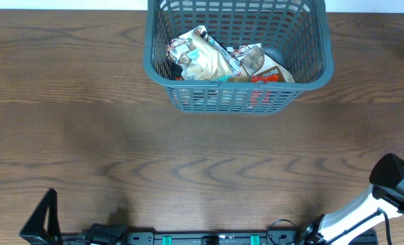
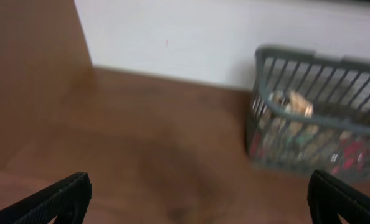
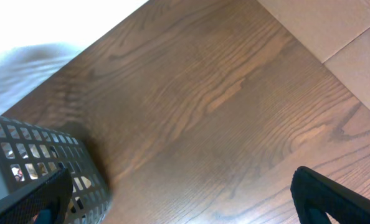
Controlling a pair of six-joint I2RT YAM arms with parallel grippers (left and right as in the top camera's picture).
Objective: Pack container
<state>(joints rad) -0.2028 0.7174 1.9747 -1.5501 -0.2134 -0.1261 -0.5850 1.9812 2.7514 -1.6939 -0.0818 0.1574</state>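
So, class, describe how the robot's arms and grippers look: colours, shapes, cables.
The right arm is a white tube with a bulky black joint and a thin black cable. The left arm shows only as a black wedge. Both the left gripper and right gripper have flat, matte black fingers.

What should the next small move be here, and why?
Probably just end the run with the arms parked. The packets lie inside the basket, and no loose packet shows on the table. The left claw and right claw are open, empty and at the near edge, away from the basket.
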